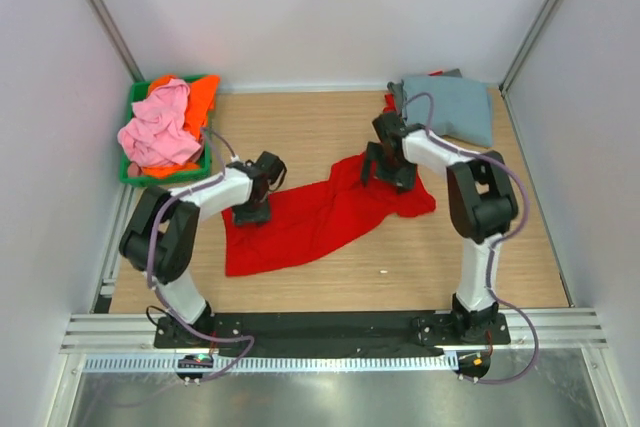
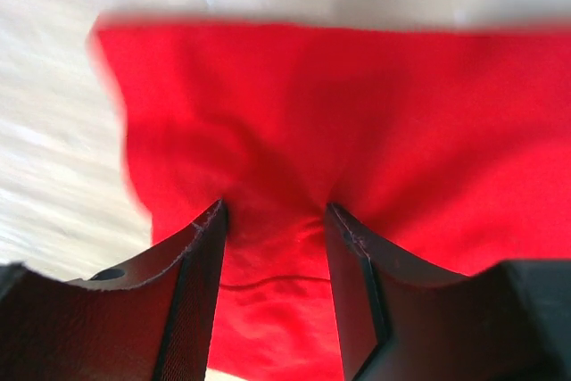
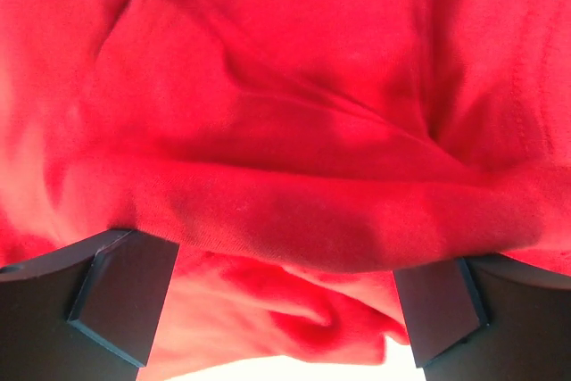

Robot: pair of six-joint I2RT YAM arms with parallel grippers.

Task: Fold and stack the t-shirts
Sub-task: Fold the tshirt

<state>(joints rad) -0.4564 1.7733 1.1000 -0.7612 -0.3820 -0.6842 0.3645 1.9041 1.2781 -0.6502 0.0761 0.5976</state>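
Surface (image 1: 330, 272): wood.
Red t-shirt (image 1: 310, 217): crumpled across mid-frame, its outline hard to read.
Left hand (image 1: 252, 215): on the shirt's left end, fingers half apart with cloth puckered between them; grip cannot be told.
Right hand (image 1: 385, 169): on the shirt's right end, fingers spread wide over a fold.
Grey-blue t-shirt (image 1: 455, 107): upper right, hiding most of a red scrap (image 1: 389, 102).
Pink t-shirt (image 1: 155, 127): heaped in the bin (image 1: 135, 172), upper left, covering much of the orange t-shirt (image 1: 200, 95).

light: bright, even | shadows: soft | left wrist view: motion-blurred
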